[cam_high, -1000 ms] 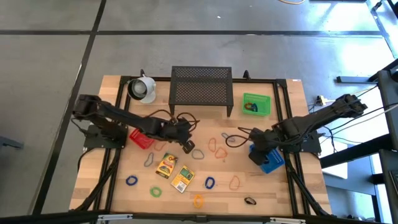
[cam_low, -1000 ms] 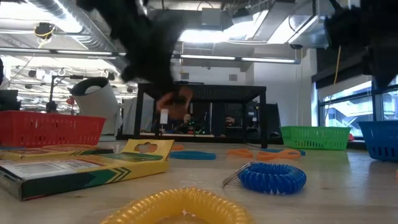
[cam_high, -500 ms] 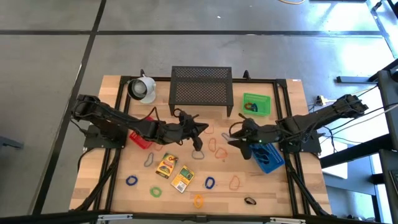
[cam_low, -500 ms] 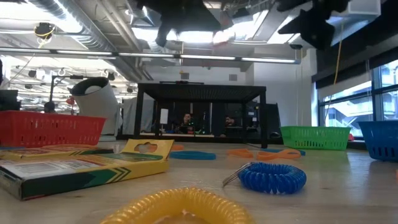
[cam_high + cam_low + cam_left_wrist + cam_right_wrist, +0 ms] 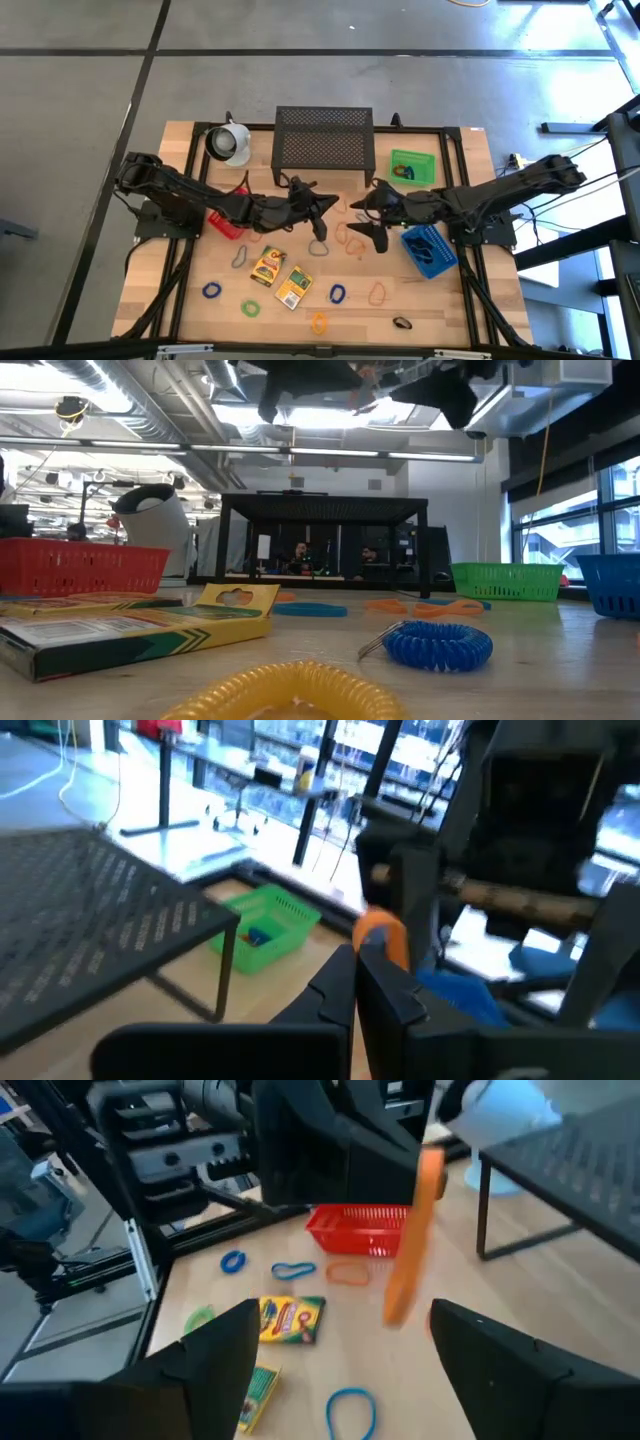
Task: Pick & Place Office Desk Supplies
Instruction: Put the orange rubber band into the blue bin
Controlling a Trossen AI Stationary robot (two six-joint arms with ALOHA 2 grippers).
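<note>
- Left of the black mesh stand [image 5: 323,143] I have the white mug [image 5: 229,142], with the red bin [image 5: 227,224] nearer me; the two yellow packets [image 5: 280,276] lie on the counter [image 5: 440,300] in front of the stand.
- My left gripper [image 5: 330,204] is raised just in front of the stand, clamped on an orange loop [image 5: 382,933]; the loop hangs from it as a thin, flat band, seen edge-on from the right wrist.
- This looks to me like a handover in mid-air.
- My right gripper [image 5: 364,218] is just to the right of the left one, fingers spread wide with nothing between them, facing the loop.
- Next I'd have to bring the right gripper around the band and close before the left lets go.
- Right of the stand sit the green bin [image 5: 413,167] and, nearer, the blue bin [image 5: 430,250].
</note>
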